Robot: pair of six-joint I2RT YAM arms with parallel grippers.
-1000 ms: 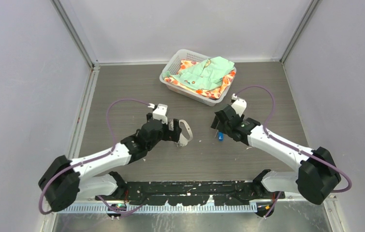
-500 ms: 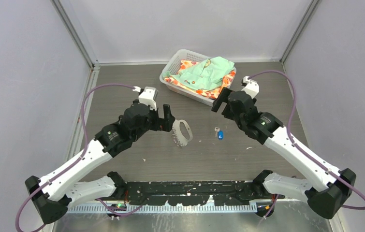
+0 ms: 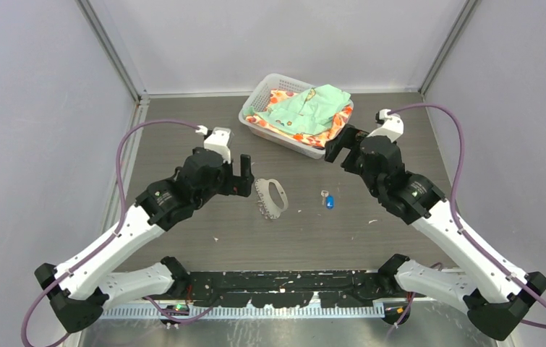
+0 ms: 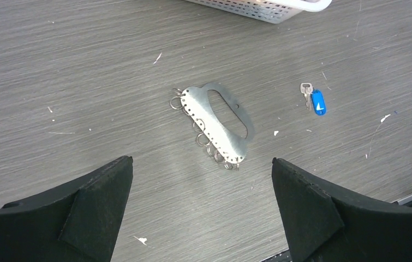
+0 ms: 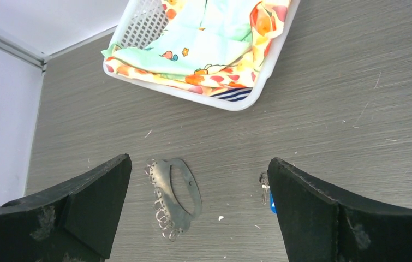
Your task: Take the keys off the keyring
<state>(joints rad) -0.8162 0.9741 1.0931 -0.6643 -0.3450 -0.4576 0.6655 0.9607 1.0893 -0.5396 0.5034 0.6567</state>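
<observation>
From above, you see the keyring lying flat about midway between the counter's near and far edges, a little left of centre. The keys sit apart from it toward the right edge, and nothing joins the two. Your left claw hangs just left of the keyring with its jaws apart and empty. Your right claw hangs nearer the far edge, beside the basket, also apart and empty.

Through the left wrist camera, the left claw frames the keyring. It reads as a thin, stiff, metal-looking plate with an oval slot, so expect it to be light and slippery, with little edge to pinch. Your best hold is likely the narrow bar beside the slot. There is one keyring, edged with roughly half a dozen small wire rings. I can't count them surely, and none visibly carries a key. The keys are plain silver as far as you can tell, with a blue tag touching them. They look tiny, flat and likely to skate when nudged, and the blue tag offers the thicker purchase.

Through the right wrist camera, the right claw is spread wide above the counter. Below it you see one keyring, the keys to its right, and one basket of folded cloths toward the far edge.
</observation>
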